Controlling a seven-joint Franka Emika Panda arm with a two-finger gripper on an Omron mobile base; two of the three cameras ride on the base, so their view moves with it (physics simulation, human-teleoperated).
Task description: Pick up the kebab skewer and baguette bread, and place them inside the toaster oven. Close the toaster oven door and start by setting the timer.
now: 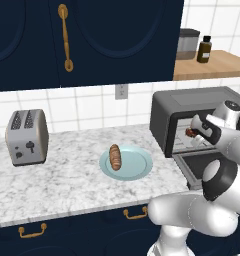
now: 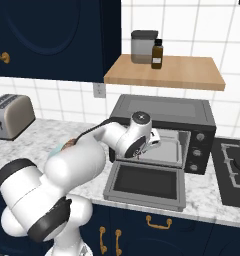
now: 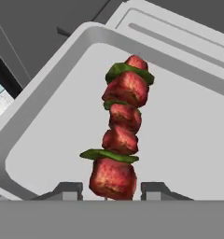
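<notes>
The kebab skewer (image 3: 121,135), red meat chunks with green pieces between them, stands out from between my fingertips (image 3: 67,189) over the light grey tray (image 3: 188,140) inside the toaster oven (image 2: 164,112). My gripper (image 3: 111,189) is open around its near end, at the oven's mouth (image 1: 193,134). The toaster oven door (image 2: 147,185) lies folded down flat in front. The baguette bread (image 1: 115,157) rests on the left part of a pale blue plate (image 1: 139,165) on the counter, left of the oven.
A silver two-slot toaster (image 1: 27,136) stands at the counter's far left. A wooden shelf (image 2: 167,72) with a canister and a brown bottle hangs above the oven. A stove top (image 2: 237,167) lies right of the oven, whose knobs (image 2: 196,150) are on its right side.
</notes>
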